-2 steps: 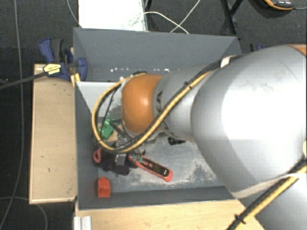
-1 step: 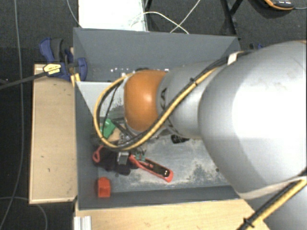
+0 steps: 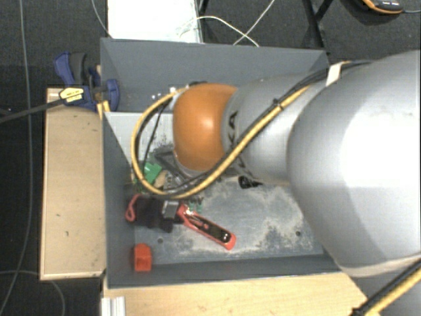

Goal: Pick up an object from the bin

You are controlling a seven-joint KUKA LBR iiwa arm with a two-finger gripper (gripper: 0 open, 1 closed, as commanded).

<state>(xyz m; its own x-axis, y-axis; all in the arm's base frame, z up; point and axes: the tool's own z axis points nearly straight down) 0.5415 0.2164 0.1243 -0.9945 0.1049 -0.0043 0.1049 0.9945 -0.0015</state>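
Overhead, the arm (image 3: 355,163) enters from the right and covers much of the grey bin (image 3: 217,68). Its wrist, under an orange cover (image 3: 200,127) looped by a yellow cable (image 3: 141,127), hangs over the bin's left-centre floor. The jaws sit beneath that cover and are hidden, so whether they stand wide, narrow or closed on anything cannot be told.

Loose things, largest first, one of each, five counted:
- Black lump (image 3: 150,212) with a red loop at its left end. It lies below and just left of the wrist, near the left wall.
- Red-and-black tool (image 3: 209,228), a slim handle shape. It lies just below the wrist, and its long axis runs from upper left to lower right.
- Green piece (image 3: 152,172), tucked against the wrist's left edge and partly hidden.
- Orange block (image 3: 142,257), alone in the near-left corner, well apart from the wrist.
- Small black item (image 3: 248,182), at the arm's lower edge to the right.

The lump, the tool and the green piece lie nearest the wrist, so the pick is probably one of these. To take the tool, the jaws would have to close across its diagonal axis. Anything directly under the wrist is hidden.
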